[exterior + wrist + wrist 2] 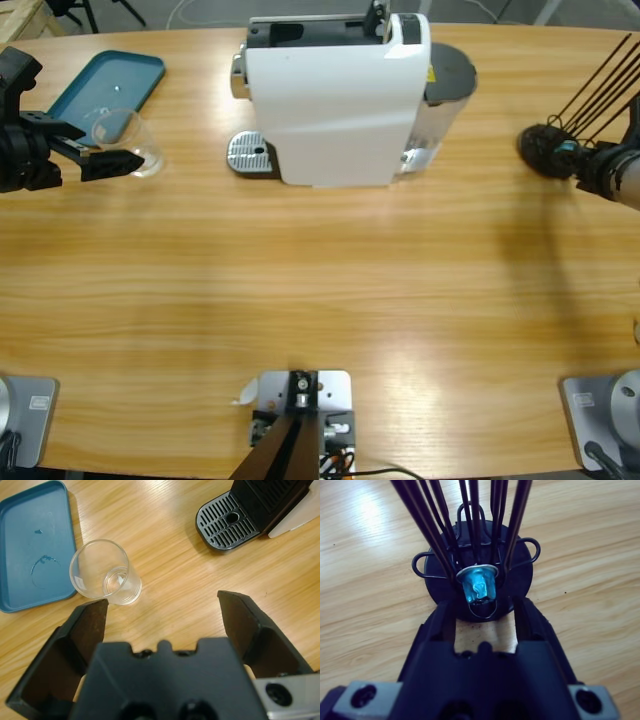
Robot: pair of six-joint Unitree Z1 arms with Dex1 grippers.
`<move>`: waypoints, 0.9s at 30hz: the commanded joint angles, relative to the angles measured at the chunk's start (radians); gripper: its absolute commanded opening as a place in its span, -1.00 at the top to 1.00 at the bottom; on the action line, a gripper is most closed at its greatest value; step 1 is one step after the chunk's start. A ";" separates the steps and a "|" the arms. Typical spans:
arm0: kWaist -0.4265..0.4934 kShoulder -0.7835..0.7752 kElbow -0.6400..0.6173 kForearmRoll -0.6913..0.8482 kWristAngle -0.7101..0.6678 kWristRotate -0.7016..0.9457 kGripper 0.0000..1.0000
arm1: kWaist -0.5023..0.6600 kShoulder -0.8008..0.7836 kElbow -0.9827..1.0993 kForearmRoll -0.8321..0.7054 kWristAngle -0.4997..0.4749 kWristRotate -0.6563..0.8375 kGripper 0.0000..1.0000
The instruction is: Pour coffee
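From wide-parted jaws of the left gripper, an empty glass is seen just ahead beside the tray, judged light, slick and breakable, best taken mid-wall, while a blue capsule in the wire rack is neared by the right gripper, jaws narrowly apart.

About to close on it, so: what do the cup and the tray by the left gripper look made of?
The cup looks like clear glass or hard plastic: the table grain shows through it and its rim glints. The tray looks like matte teal plastic, with a moulded raised rim and faint smears.
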 commanded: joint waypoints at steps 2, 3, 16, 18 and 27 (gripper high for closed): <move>-0.009 0.039 0.004 -0.007 -0.011 -0.005 -0.90 | -0.042 0.045 -0.022 -0.017 0.019 -0.033 0.14; -0.009 0.039 0.004 -0.007 -0.011 -0.005 -0.90 | -0.047 0.045 -0.022 -0.017 0.021 -0.037 0.14; -0.009 0.042 0.002 -0.007 -0.011 -0.005 -0.90 | -0.052 0.080 -0.022 -0.040 0.036 -0.039 0.14; -0.009 0.043 0.002 -0.007 -0.011 -0.005 -0.90 | -0.052 0.084 -0.024 -0.043 0.036 -0.039 0.14; -0.009 0.045 0.000 -0.007 -0.011 -0.005 -0.90 | -0.052 0.096 -0.018 -0.059 0.041 -0.039 0.14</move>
